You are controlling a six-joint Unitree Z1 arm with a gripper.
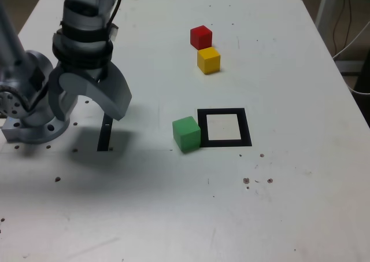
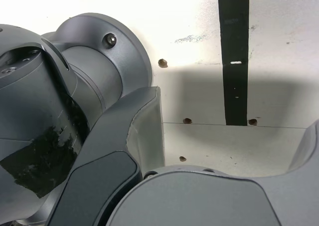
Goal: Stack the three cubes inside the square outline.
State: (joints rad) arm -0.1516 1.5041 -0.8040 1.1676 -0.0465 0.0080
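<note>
We see our gripper spread wide and empty above the black strip at the exterior view's left. Nothing is stacked yet: the green cube touches the square outline's left edge, while the yellow cube and red cube sit farther back. We judge the next move is reaching right for the green cube.

No readable text, label, brand or number shows in either view.
</note>
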